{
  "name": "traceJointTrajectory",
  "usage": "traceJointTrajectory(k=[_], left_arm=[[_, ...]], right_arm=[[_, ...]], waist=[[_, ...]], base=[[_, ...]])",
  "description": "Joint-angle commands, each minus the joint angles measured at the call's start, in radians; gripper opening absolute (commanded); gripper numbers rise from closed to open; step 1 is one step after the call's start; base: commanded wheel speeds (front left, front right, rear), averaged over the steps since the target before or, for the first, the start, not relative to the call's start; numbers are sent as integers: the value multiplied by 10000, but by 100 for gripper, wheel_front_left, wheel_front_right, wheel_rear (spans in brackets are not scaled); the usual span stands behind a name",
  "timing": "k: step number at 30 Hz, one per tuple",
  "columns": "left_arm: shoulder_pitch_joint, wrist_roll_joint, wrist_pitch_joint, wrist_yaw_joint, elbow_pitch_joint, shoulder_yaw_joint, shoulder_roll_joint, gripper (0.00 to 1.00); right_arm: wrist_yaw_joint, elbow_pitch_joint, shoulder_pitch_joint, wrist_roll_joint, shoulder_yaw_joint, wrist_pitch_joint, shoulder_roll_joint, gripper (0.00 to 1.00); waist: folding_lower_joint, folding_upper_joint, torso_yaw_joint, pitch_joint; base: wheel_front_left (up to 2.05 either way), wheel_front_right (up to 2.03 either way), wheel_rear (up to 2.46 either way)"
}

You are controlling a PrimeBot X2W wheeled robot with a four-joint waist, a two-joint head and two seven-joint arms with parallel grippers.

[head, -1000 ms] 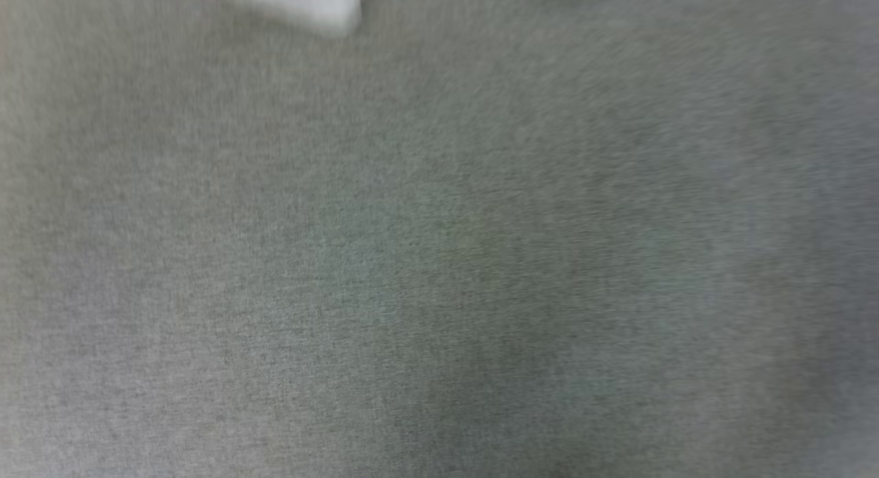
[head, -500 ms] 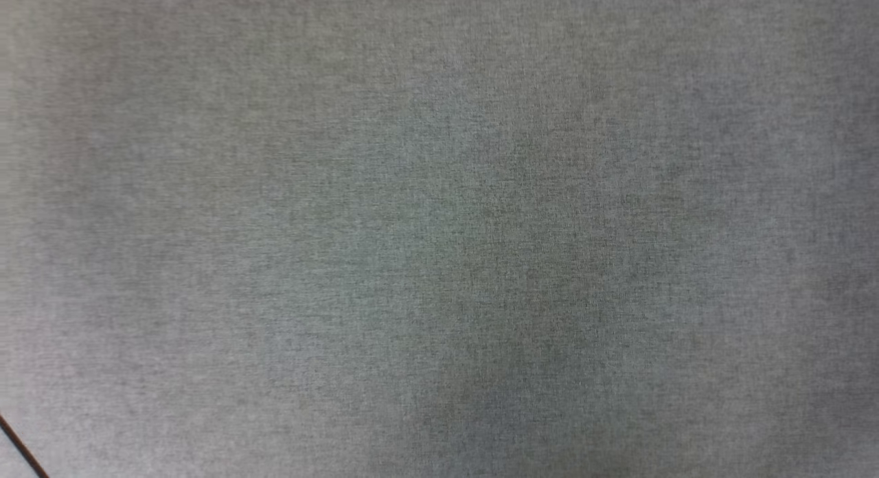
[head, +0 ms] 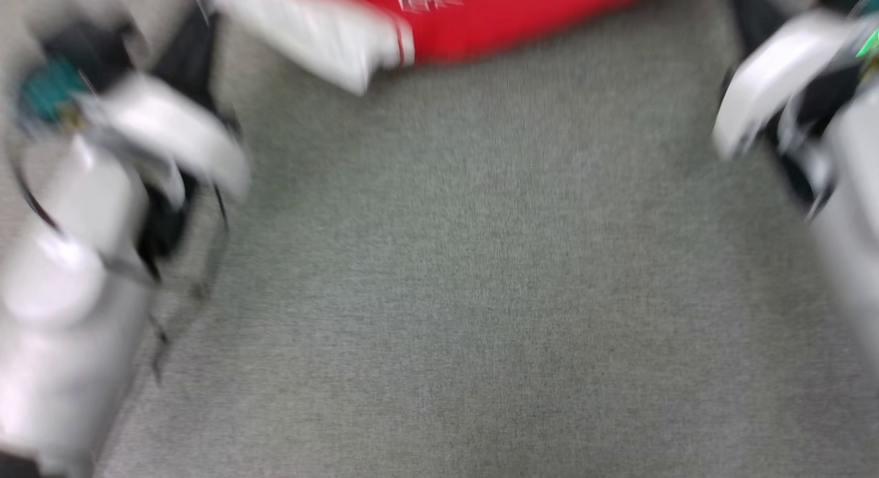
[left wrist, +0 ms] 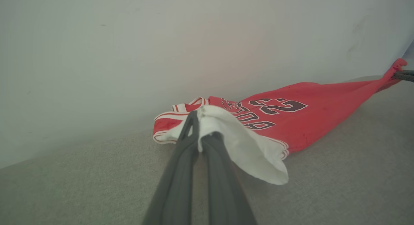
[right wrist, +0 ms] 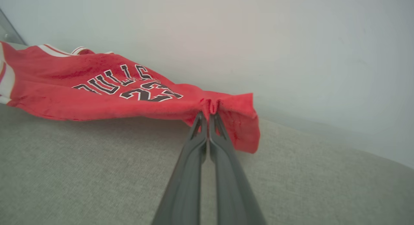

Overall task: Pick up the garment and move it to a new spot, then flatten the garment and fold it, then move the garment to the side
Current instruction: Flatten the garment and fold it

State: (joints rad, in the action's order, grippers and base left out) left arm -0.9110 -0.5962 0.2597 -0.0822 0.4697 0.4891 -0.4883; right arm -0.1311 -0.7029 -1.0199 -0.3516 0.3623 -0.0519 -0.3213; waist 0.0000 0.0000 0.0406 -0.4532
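Note:
The garment [left wrist: 291,118] is a red jersey with white sleeves and dark lettering, stretched low over a grey fabric surface [left wrist: 323,186]. My left gripper [left wrist: 200,113] is shut on the edge of a white sleeve [left wrist: 252,154], which droops open below the fingers. My right gripper [right wrist: 208,112] is shut on a pinched fold at the garment's [right wrist: 97,89] red corner. In the left wrist view the right gripper's fingers [left wrist: 404,75] hold that corner at the far right. The blurred head view has the garment [head: 494,18] along the top edge, between my left arm [head: 165,134] and right arm [head: 769,80].
A pale wall [right wrist: 291,40] rises right behind the garment in both wrist views. The grey fabric surface [head: 481,292] spreads wide between my arms and toward me in the head view.
The head camera has swung: before it showed the grey surface, with a scrap of white sleeve a second ago. Now the garment and both arms are in it, blurred by motion.

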Motion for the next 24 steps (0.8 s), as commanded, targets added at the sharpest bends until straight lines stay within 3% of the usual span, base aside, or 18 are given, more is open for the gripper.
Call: traceJointTrajectory(k=[1, 9, 20, 24], left_arm=[[663, -130, 56, 89, -171, 39, 10, 0], [4613, -684, -227, 603, -1107, 375, -459, 0], [8667, -1797, -1965, 1318, -3370, 748, -1770, 0], [9839, -2300, -2472, 1629, -4385, 778, -2197, 0]], right_arm=[[7, 20, 554, -161, 401, 37, -110, 0], [7, 320, 3134, -1800, 1626, 273, -762, 0], [8, 1275, 6131, -3708, 1911, 1018, -1585, 0], [8, 1880, 7277, -3875, 2052, 1500, -2084, 0]], waist=[[0, 0, 145, 803], [0, 0, 274, 2506], [0, 0, 295, 4033], [0, 0, 183, 4502]], base=[[0, 0, 0], [0, 0, 0], [0, 0, 0], [0, 0, 0]])
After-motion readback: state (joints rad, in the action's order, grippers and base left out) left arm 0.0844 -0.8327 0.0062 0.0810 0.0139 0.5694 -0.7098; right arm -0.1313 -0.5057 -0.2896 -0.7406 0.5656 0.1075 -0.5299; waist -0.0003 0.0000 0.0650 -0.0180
